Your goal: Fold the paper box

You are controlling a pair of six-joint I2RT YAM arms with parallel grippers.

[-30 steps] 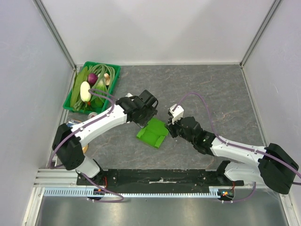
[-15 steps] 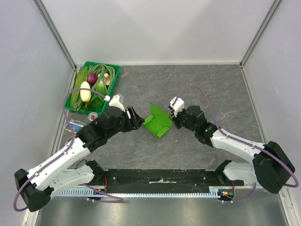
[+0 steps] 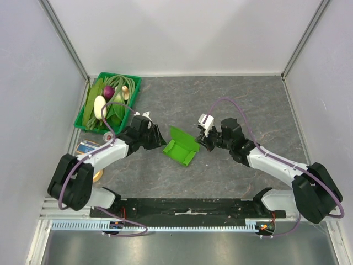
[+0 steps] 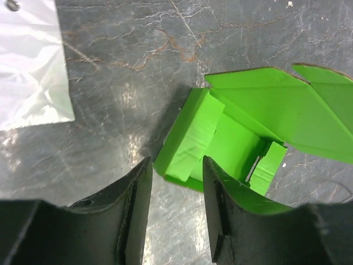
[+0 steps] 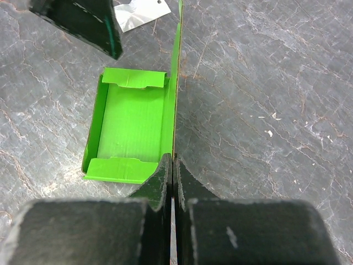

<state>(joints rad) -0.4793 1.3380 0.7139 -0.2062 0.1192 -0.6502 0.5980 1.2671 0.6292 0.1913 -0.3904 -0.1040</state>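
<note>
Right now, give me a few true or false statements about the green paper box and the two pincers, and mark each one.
1. The right pincer is shut on an upright panel of the paper box. True.
2. The left pincer is shut tight. False: its jaws stand apart, close to one end of the box.
3. The paper box lies in the crate. False: it sits on the table between the two pincers; the crate holds vegetables.
4. The inside of the box is open to view from above. True.
</note>
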